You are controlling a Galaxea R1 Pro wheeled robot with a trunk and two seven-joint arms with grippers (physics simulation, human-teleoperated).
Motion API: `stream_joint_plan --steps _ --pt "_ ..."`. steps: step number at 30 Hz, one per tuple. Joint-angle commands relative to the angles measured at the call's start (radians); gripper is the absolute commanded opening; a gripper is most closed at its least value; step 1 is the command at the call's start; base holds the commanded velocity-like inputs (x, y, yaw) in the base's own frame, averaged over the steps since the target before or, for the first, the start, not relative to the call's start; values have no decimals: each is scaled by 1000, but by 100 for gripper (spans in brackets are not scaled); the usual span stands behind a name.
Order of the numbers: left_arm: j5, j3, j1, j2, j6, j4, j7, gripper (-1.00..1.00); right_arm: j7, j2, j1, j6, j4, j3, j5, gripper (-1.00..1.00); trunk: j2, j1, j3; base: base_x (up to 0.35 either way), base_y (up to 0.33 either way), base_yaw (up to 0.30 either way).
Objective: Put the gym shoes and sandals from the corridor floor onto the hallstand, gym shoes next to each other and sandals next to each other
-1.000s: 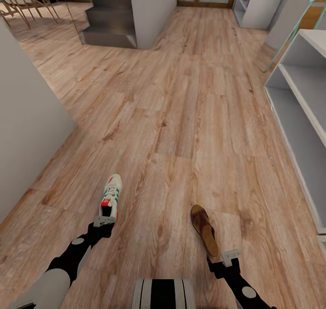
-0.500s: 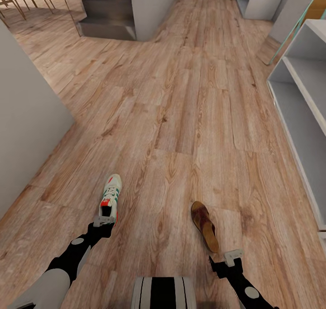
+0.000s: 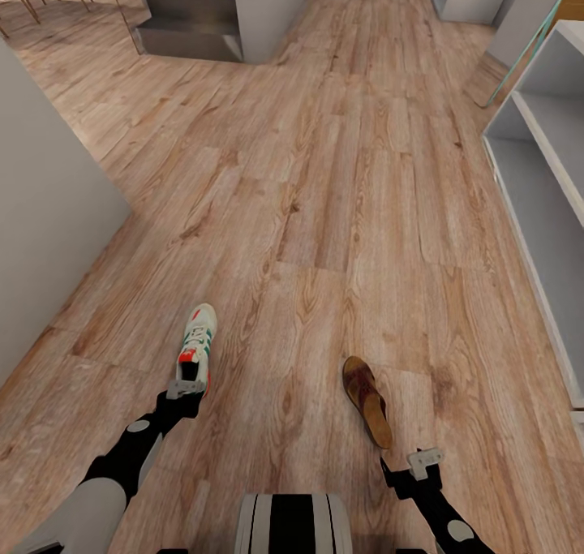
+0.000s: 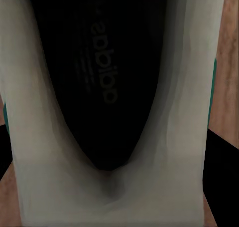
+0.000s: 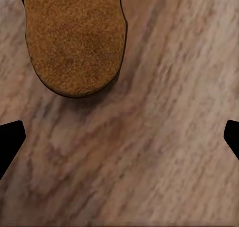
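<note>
From the head camera, the left gripper [image 3: 186, 388] meets the gym shoe [image 3: 197, 341] at its heel, grip unclear, while the right gripper [image 3: 425, 461] hangs just behind the sandal [image 3: 367, 401]. The left wrist camera shows the shoe's dark insole [image 4: 99, 82] close up, fingertips hidden. In the right wrist camera, fingers [image 5: 10, 142] stand wide apart, the cropped sandal heel [image 5: 74, 42] ahead of them on the corridor floor [image 5: 164, 152].

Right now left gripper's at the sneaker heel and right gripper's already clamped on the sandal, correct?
Not quite. The right gripper is open and short of the sandal: the right wrist view shows bare floor between its fingertips. The left gripper is at the sneaker heel.
</note>
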Motion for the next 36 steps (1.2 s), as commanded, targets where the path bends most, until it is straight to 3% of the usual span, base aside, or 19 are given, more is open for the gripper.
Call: stream_joint_plan --steps 1,10,15,36 --pt "-11 8 -1 -3 -4 -12 -6 -100 -1 -1 0 -3 1 3 4 100 0 0 -1 0 0 0" --pt "-10 8 -1 -26 2 -91 -5 -100 -1 0 0 -4 3 3 4 100 0 0 -4 0 0 0" --pt "-11 8 -1 -39 45 -134 -6 -100 -2 1 0 -4 3 3 4 100 -1 1 -12 0 0 0" --pt "-12 7 16 -44 56 -165 -7 -100 0 1 0 -4 3 3 4 100 -1 1 -12 66 0 0"
